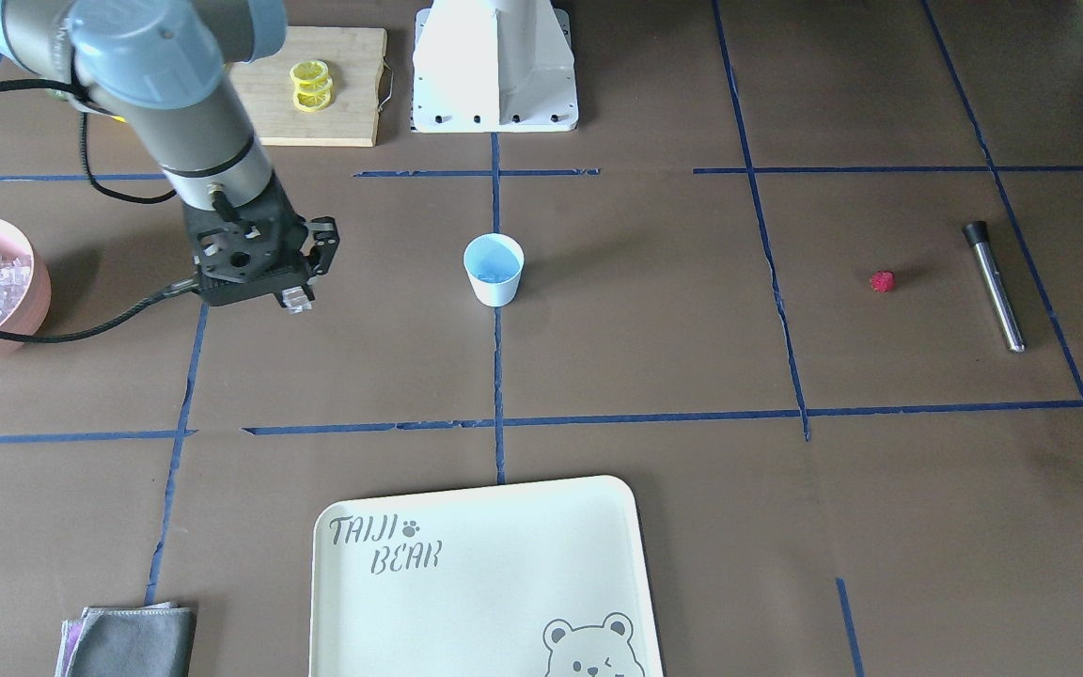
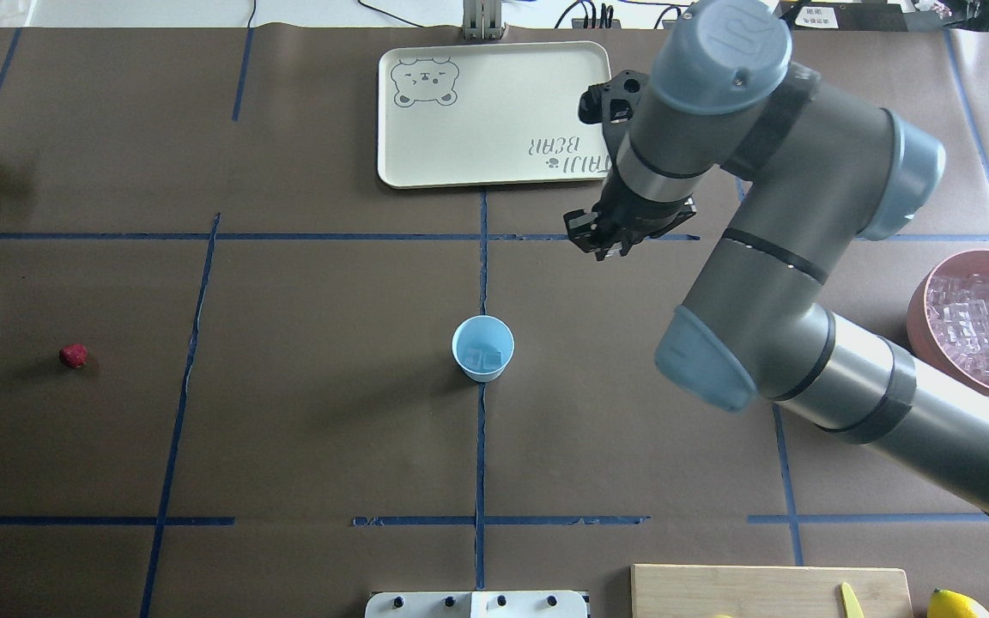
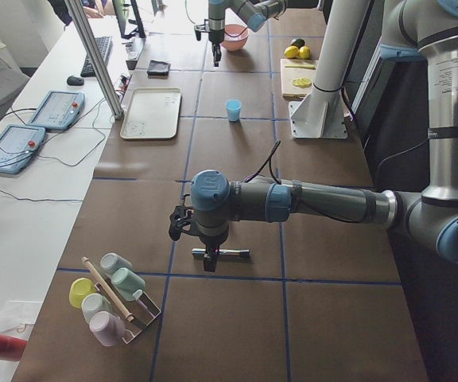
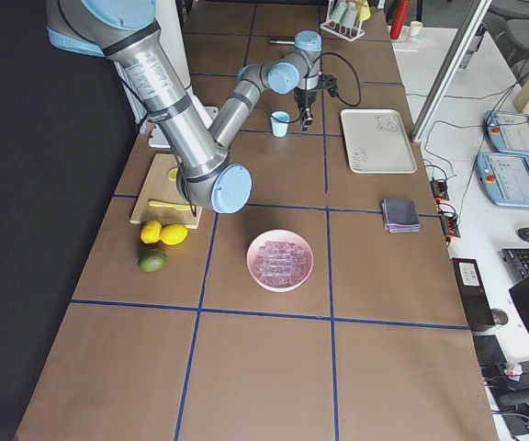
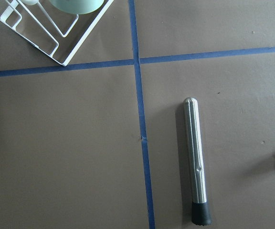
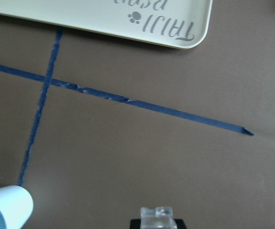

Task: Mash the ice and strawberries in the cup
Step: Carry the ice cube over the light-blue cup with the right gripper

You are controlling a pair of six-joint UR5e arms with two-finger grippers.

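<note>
Status: partway through loading. The cup (image 1: 494, 270), centre of the front view, already has a couple of ice cubes (image 2: 484, 357) in it. The right gripper (image 1: 295, 297), left of the cup in that view, is clamped on one more cube (image 6: 156, 217), apart from the cup and not over it.

The pink bowl (image 1: 34, 282) at the far left edge holds the bulk ice. The strawberry (image 1: 882, 281) sits on the table mid right, well apart from the cup, untouched. The metal masher (image 1: 994, 285) lies near it, further right. The left gripper (image 3: 209, 259) hangs over the masher in the side view; can't tell how its jaws stand.

Left to do, I'd say: drop the cube, fetch the berry, mash.

Only writing: "TAIJI BEAR", with a paw print and a bear face, on the cream tray (image 1: 504, 611), bottom centre.
</note>
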